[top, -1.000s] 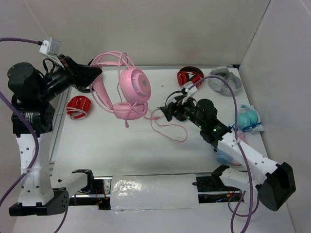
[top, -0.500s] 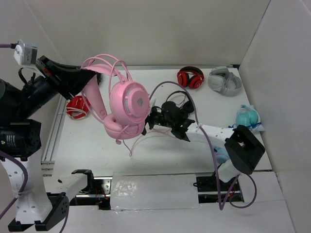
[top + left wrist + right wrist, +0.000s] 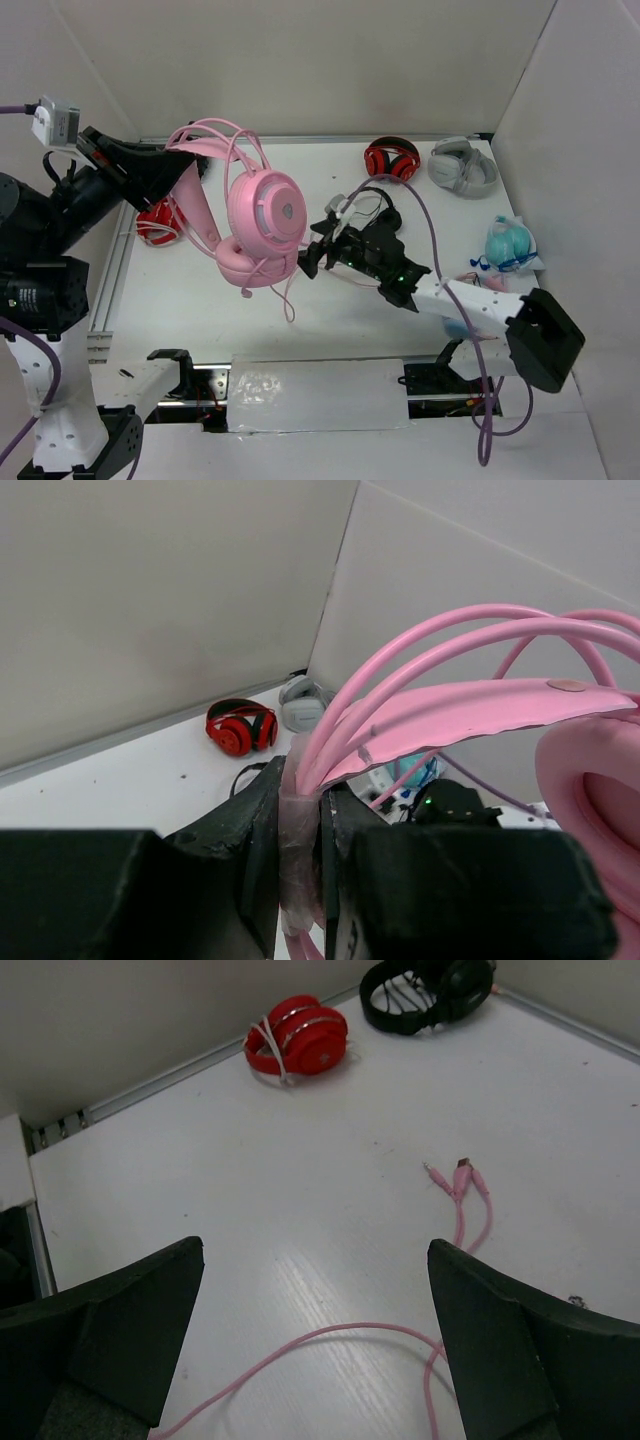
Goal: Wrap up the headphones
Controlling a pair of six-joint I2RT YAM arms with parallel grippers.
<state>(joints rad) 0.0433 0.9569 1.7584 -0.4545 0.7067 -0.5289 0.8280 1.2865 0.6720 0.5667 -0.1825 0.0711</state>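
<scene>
Two round, cushioned cups, one above the other, hang from the pale pink headphones (image 3: 262,205), which are lifted clear of the tabletop over its left half; a thin double-wire headband arches up and leftward, with a flat pink strap beneath it; the upper cup shows a lighter ring on its outer face; a short pink boom juts from the lower cup. The left gripper (image 3: 170,165) is clamped on the headband, and the left wrist view shows its dark fingers (image 3: 262,830) pinching the pink wires where they gather at one end. A thin pink cable (image 3: 290,300) dangles from the lower cup; in the right wrist view more of it curves across the white surface and ends in three small plugs (image 3: 460,1172) lying side by side. The right gripper (image 3: 312,258) sits just right of the lower cup, its jaws spread wide with nothing between them. Along the far edge lie red headphones (image 3: 391,160) and grey headphones (image 3: 462,166); near the right edge a teal bundle (image 3: 510,243) sits in what looks like clear wrapping; a second red pair (image 3: 160,220) rests by the left edge.
</scene>
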